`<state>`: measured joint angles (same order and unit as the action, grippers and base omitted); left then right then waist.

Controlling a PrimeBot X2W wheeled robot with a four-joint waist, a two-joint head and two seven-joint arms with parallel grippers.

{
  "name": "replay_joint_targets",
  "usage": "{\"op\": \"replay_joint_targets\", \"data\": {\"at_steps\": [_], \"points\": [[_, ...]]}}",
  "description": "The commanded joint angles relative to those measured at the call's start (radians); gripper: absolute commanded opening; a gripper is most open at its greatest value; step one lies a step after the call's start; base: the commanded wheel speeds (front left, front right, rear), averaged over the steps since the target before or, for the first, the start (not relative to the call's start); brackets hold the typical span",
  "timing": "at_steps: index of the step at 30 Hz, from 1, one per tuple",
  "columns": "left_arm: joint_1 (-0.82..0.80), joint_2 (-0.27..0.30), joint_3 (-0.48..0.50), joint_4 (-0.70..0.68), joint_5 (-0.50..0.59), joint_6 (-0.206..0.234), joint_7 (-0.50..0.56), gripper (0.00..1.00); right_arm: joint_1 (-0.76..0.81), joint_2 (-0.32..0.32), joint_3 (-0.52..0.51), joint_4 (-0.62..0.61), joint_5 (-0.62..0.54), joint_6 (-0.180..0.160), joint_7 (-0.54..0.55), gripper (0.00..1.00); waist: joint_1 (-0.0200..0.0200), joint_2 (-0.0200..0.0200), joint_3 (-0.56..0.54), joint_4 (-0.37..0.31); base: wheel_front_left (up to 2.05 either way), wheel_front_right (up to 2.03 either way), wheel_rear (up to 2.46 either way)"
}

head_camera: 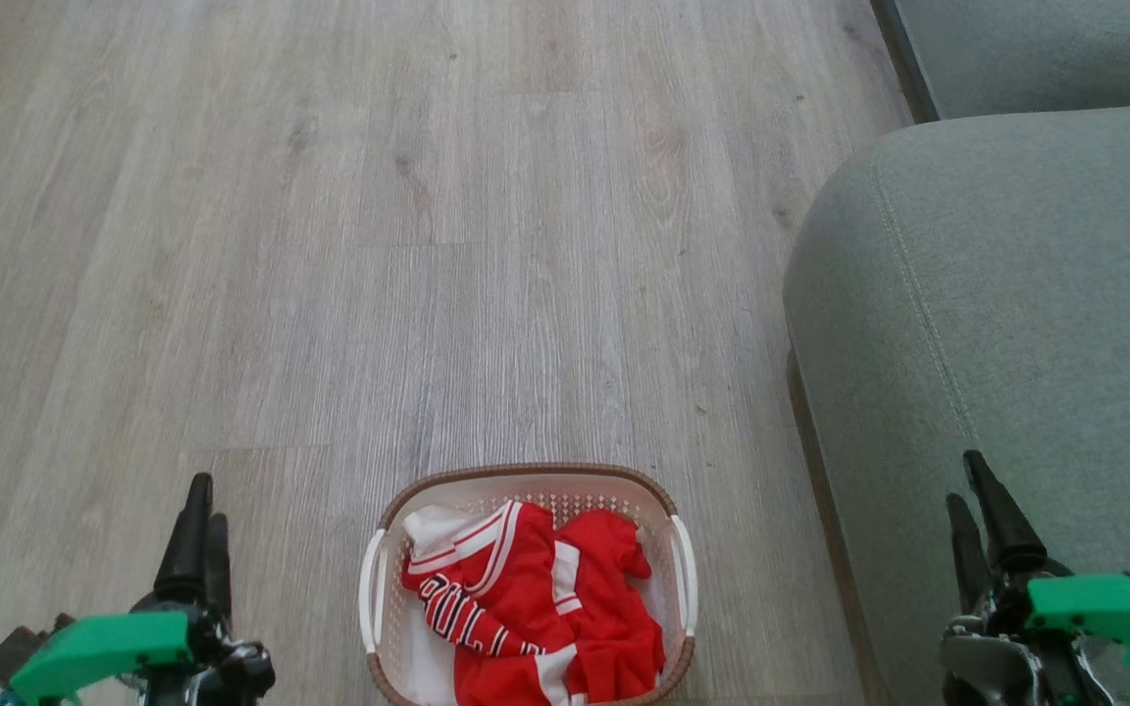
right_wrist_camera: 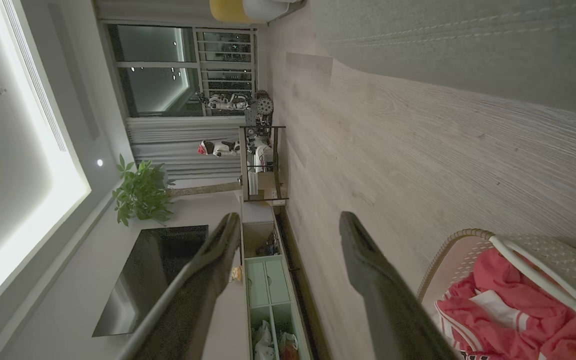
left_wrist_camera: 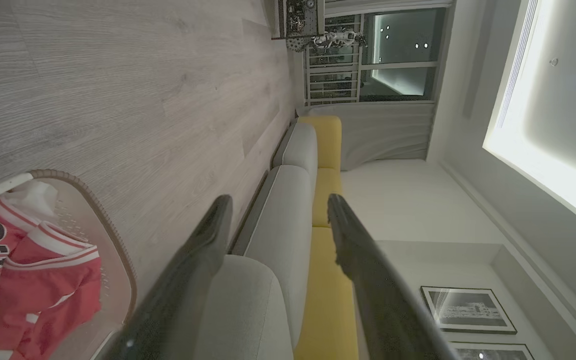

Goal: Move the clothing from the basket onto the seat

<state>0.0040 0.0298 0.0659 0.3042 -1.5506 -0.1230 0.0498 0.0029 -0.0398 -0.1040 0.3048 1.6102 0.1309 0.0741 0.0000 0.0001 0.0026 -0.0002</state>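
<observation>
The red clothing (head_camera: 540, 613) with white stripes and dark lettering lies bunched in the cream basket (head_camera: 526, 482), which stands on the floor at the bottom centre of the head view. The grey-green seat (head_camera: 1006, 324) fills the right side. My left gripper (head_camera: 202, 510) hangs left of the basket, open and holding nothing. My right gripper (head_camera: 969, 485) is open over the seat's near part. The left wrist view shows the clothing (left_wrist_camera: 28, 270) in the basket (left_wrist_camera: 110, 240) at lower left; the right wrist view shows the clothing (right_wrist_camera: 518, 305) and basket (right_wrist_camera: 455, 245) at lower right.
Grey wood-plank floor (head_camera: 379, 245) stretches ahead and left of the basket. A second sofa section (head_camera: 1046, 49) lies at the far right. The wrist views show yellow back cushions (left_wrist_camera: 325, 200), a shelf unit (right_wrist_camera: 260, 160), a potted plant (right_wrist_camera: 140, 192) and a low cabinet (right_wrist_camera: 268, 300).
</observation>
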Motion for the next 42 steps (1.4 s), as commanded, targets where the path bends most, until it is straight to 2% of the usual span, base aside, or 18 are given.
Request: {"op": "replay_joint_targets", "data": {"at_steps": [1,12,23,30,42], "points": [[-0.044,0.010,0.001,-0.042,0.026,-0.001,-0.011,1.00,-0.051,-0.019,0.012,-0.048,-0.022,0.000,-0.014,1.00,0.0000,-0.0001,0.001,0.000,0.00,0.00,0.00],[-0.043,0.011,-0.012,-0.081,0.215,0.017,-0.044,1.00,-0.060,-0.054,0.063,-0.089,-0.206,0.000,-0.066,1.00,0.0000,-0.0001,0.002,0.001,0.00,0.00,0.00],[-0.033,0.013,-0.049,-0.114,0.494,0.059,-0.076,1.00,-0.058,-0.069,0.088,-0.142,-0.413,0.000,-0.098,1.00,0.0000,-0.0001,0.003,0.001,0.00,0.00,0.00],[-0.027,0.016,-0.058,-0.122,0.602,0.085,-0.096,1.00,-0.058,-0.079,0.105,-0.147,-0.563,0.000,-0.119,1.00,0.0000,-0.0001,0.003,0.002,0.00,0.00,0.00],[-0.024,0.018,-0.083,-0.136,0.740,0.116,-0.129,1.00,-0.063,-0.088,0.129,-0.152,-0.715,0.000,-0.151,1.00,0.0000,-0.0001,0.006,0.005,0.00,0.00,0.00]]}}
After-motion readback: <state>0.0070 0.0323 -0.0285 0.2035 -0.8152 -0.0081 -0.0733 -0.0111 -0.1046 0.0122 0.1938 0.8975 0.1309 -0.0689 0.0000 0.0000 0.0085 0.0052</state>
